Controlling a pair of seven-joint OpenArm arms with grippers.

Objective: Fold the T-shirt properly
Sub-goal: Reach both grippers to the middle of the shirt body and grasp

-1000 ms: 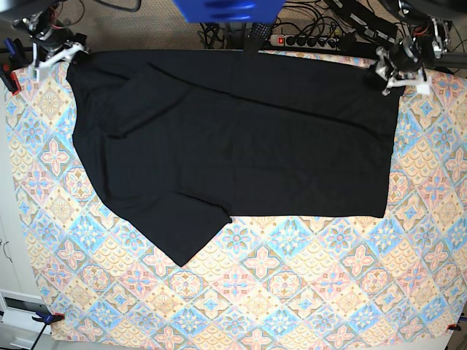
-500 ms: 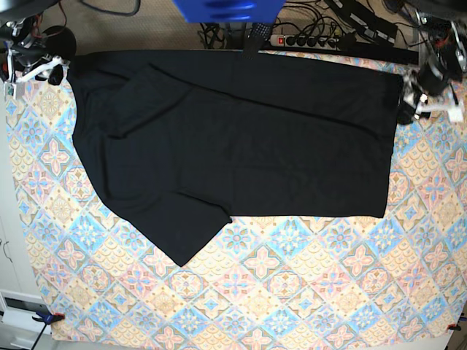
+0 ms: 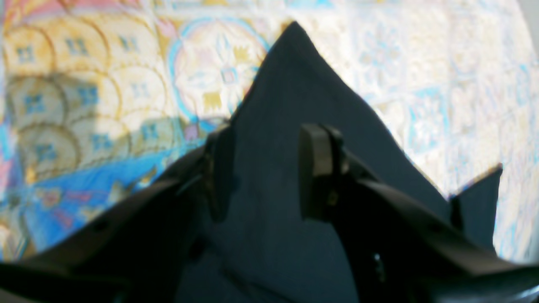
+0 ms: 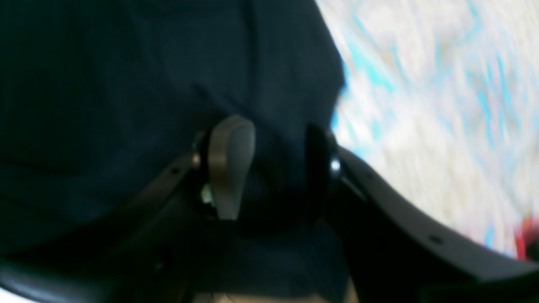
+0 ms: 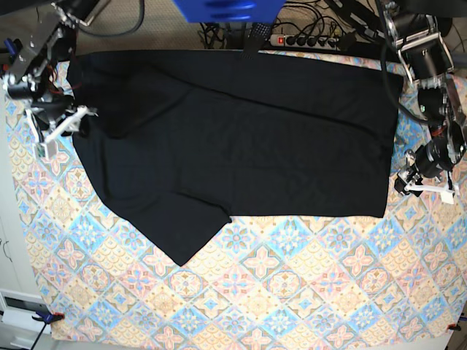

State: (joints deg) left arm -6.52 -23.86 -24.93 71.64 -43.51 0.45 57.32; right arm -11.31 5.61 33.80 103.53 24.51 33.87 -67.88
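The black T-shirt point(image 5: 241, 138) lies flat across the far half of the table, one sleeve pointing to the near left. My left gripper point(image 5: 412, 184) is at the shirt's right edge, near its near right corner. In the left wrist view the gripper point(image 3: 267, 168) is open, with a pointed corner of the shirt point(image 3: 294, 84) under and beyond its fingers. My right gripper point(image 5: 69, 130) is at the shirt's left edge. In the blurred right wrist view it point(image 4: 273, 168) is open over dark cloth point(image 4: 126, 84) by the shirt's edge.
The patterned tablecloth point(image 5: 292, 277) covers the table. A power strip point(image 5: 306, 40) and cables lie behind the far edge, beside a blue object point(image 5: 226, 9). A clamp point(image 5: 47, 317) holds the near left corner of the cloth.
Both grippers have left the shirt's far corners and moved toward me along its side edges. The shirt lies as before.
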